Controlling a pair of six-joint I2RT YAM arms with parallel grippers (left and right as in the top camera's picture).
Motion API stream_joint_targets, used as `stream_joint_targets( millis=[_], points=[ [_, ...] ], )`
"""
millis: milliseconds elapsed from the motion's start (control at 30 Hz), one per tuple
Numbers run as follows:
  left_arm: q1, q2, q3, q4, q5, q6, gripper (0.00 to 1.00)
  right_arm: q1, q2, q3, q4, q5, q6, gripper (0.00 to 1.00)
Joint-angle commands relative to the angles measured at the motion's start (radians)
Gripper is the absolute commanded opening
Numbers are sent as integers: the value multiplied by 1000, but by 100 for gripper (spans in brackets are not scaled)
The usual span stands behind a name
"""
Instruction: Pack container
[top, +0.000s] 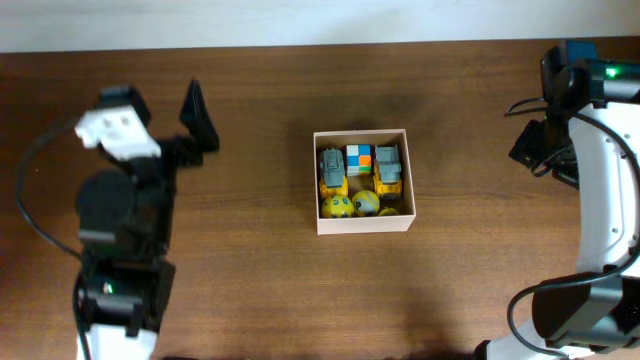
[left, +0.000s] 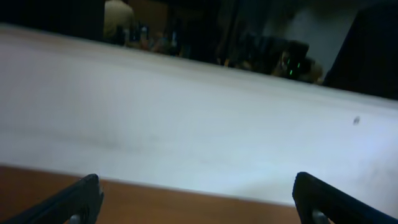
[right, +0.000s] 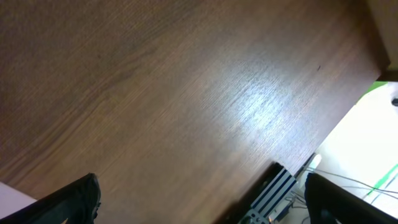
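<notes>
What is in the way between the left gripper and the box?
Nothing visible: only a stretch of the wooden table lies between the open left gripper and the container.

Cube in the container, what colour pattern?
Cube: a grid of mixed squares in white, blue and orange. Overhead view shows it best.

**Two Arms in Black and White**

Clad along the left arm (top: 150, 190) in matte black, with a round drum-like joint (top: 103, 205) and a white blocky housing (top: 118, 128) at the top. Tipped at the left gripper (top: 199, 120) with black wedge-shaped fingers (left: 78, 200). Trailed by a thin black cable (top: 19, 195) looping off one side.

Shelled along the right arm (top: 608, 190) in smooth white, jointed in black, strung with thin black wiring (top: 522, 105), marked by a green light (top: 610, 70). Ended at the right gripper (right: 205, 202) in blunt black fingertips (right: 71, 200).
</notes>
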Motion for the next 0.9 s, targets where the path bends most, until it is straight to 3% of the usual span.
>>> stream_joint_targets(
  millis=[0,433,867],
  points=[
    [15,-100,-130,21,23,16,99,-4,-4,2,1,5,9,99],
    [67,-512,-628,77,64,16,99,-4,-4,2,1,5,9,99],
    [124,-846,-888,-1,170,17,99,-4,-4,2,1,5,10,99]
  ],
)
